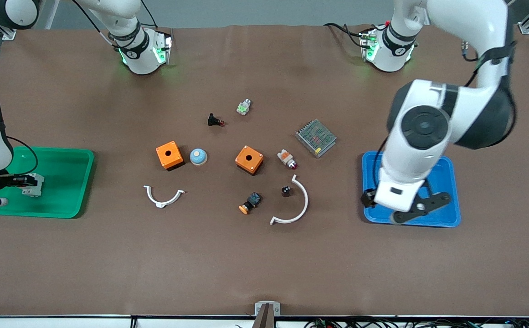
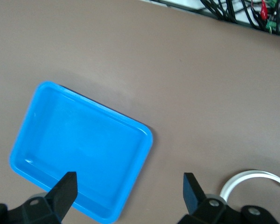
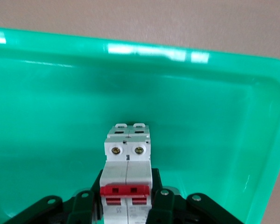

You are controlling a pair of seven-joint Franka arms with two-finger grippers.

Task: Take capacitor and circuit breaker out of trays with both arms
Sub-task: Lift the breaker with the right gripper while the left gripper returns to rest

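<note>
The breaker is a light-grey block with red levers. It is inside the green tray at the right arm's end of the table. My right gripper is shut on it, one finger on each side, low in the tray. The capacitor, a tiny black cylinder, stands on the table inside a white curved piece. My left gripper is open and empty over the blue tray. In the left wrist view the gripper straddles a corner of that tray.
Mid-table lie two orange boxes, a blue dome, a black part with a red tip, a green-white part, a grey metal unit, a white-orange switch, a black-blue switch and a second white arc.
</note>
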